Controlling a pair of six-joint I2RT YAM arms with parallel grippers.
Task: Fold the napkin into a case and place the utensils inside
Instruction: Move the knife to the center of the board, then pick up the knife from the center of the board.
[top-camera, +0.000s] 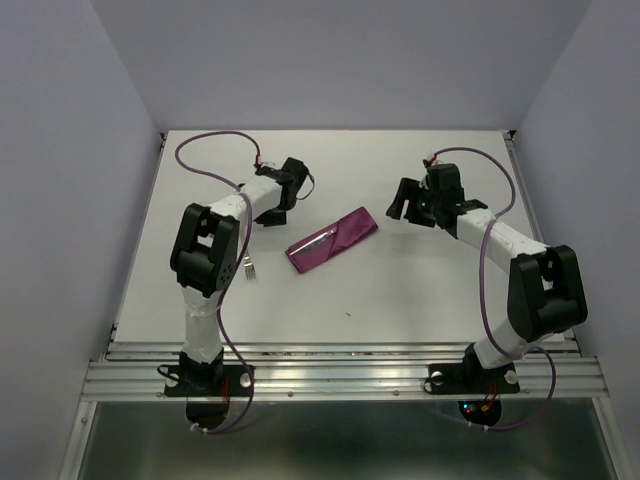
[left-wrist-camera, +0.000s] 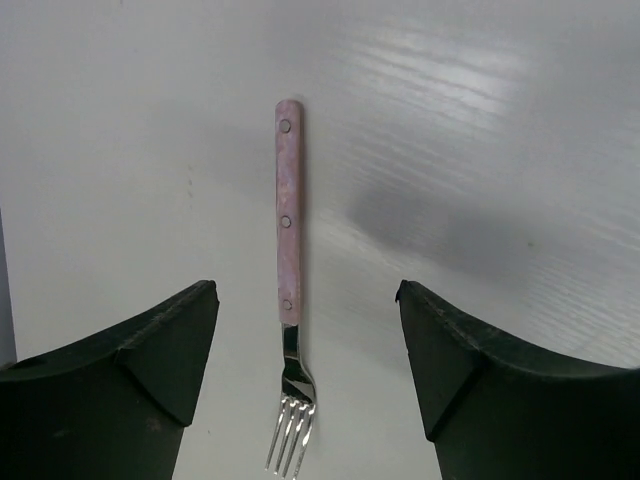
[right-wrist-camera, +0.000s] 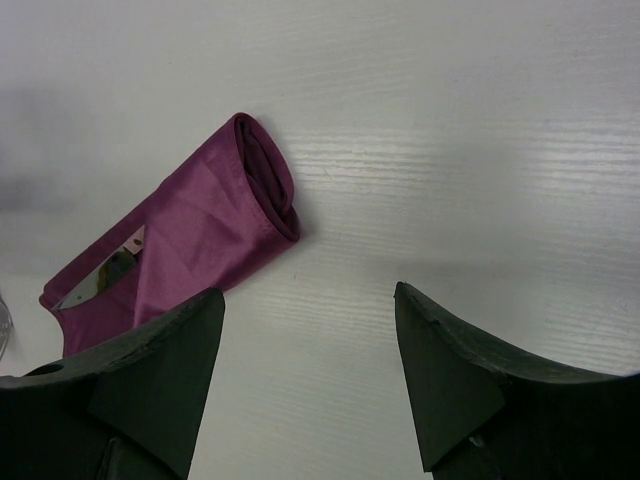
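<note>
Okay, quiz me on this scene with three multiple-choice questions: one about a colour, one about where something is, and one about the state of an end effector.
1. What colour is the case?
A green; B burgundy-purple; C white.
2. Where is the fork?
A inside the case; B on top of the case; C lying on the table.
3. How is the left end effector?
A open, holding nothing; B shut on the fork; C shut on the case.

Answers:
1 B: the cloth reads burgundy-purple in the top and right wrist views.
2 C: the left wrist view shows it flat on the bare surface.
3 A: its fingers stand wide apart on either side of the fork.
</note>
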